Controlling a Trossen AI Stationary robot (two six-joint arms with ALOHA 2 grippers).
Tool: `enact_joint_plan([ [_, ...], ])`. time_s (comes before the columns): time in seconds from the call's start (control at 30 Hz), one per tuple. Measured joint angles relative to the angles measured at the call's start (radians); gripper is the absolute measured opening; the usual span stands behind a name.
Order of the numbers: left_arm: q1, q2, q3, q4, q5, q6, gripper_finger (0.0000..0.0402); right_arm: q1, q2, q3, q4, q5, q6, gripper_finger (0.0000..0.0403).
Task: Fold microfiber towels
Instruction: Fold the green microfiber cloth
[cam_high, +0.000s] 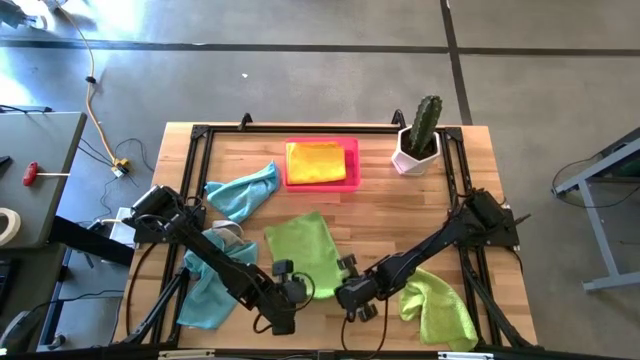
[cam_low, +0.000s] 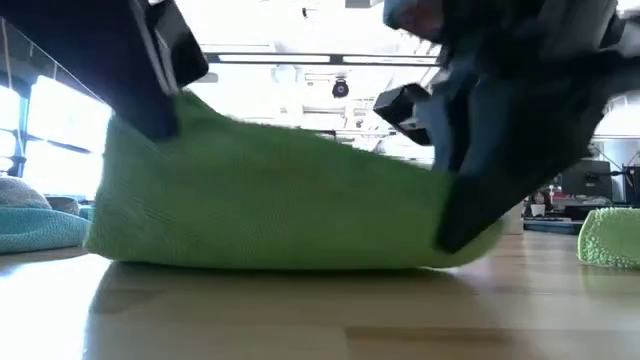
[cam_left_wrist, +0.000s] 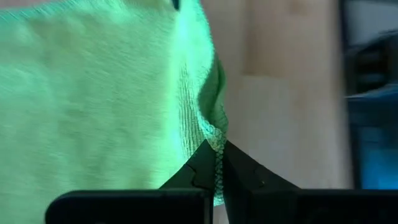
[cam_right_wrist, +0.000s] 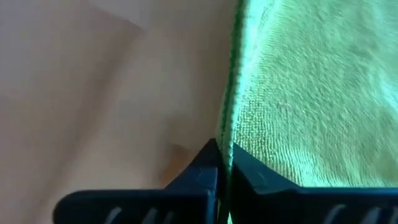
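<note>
Lime green microfiber towel (cam_high: 305, 250) lies mid-table toward the near edge, spread roughly flat, with both arms at its near side. Left gripper (cam_left_wrist: 217, 168) is clamped on the near-left corner, hem pinched right between the fingertips. Right gripper (cam_right_wrist: 222, 163) is pinched shut on the near-right edge, green hem running straight into the closed tips. In the low view the near edge is lifted off the wooden table (cam_low: 300, 310) at both ends and sags in the middle.

Other cloths: 2 teal-blue towels (cam_high: 243, 193) on the left side, a second lime green towel (cam_high: 440, 308) crumpled near the right front corner, a yellow towel (cam_high: 317, 161) folded in the pink tray (cam_high: 352, 180) at the back. Potted cactus (cam_high: 420, 135) back right.

My read: the step is the first fold, near edge over to far edge. To do it well, lift both corners level, keep the hem taut between the grippers, carry it across in 1 even arc, line up the edges before letting go.
</note>
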Motion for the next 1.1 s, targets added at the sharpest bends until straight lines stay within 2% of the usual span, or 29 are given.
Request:
enact_joint_plan([
  [0.13,-0.015,0.0,0.0,0.117,0.124,0.001,0.0005,-0.006,-0.003,0.066,-0.039,-0.223,0.001,0.0001],
  [0.23,-0.028,-0.007,0.0,0.139,0.162,0.003,0.0005,-0.01,-0.003,0.116,-0.073,-0.299,-0.017,0.0002],
  [0.3,-0.031,-0.011,0.0,0.131,0.159,0.004,0.0005,-0.016,-0.003,0.159,-0.131,-0.288,-0.057,0.0001],
  [0.43,-0.028,-0.031,0.001,0.026,0.112,0.004,0.0005,-0.045,-0.003,0.206,-0.22,-0.162,-0.155,0.0001],
  [0.57,-0.011,-0.048,-0.001,-0.15,0.004,0.01,0.0005,-0.114,-0.003,0.212,-0.258,-0.091,-0.21,0.0001],
  [0.67,0.005,-0.048,0.0,-0.254,-0.082,0.007,0.0005,-0.178,-0.003,0.198,-0.262,-0.088,-0.235,0.0001],
  [0.93,0.076,-0.038,0.0,-0.409,-0.204,0.023,0.0005,-0.325,-0.003,0.164,-0.259,-0.09,-0.296,0.0001],
  [1.1,0.125,-0.028,-0.001,-0.457,-0.211,0.023,0.0005,-0.372,-0.003,0.164,-0.239,-0.09,-0.362,0.0001],
])
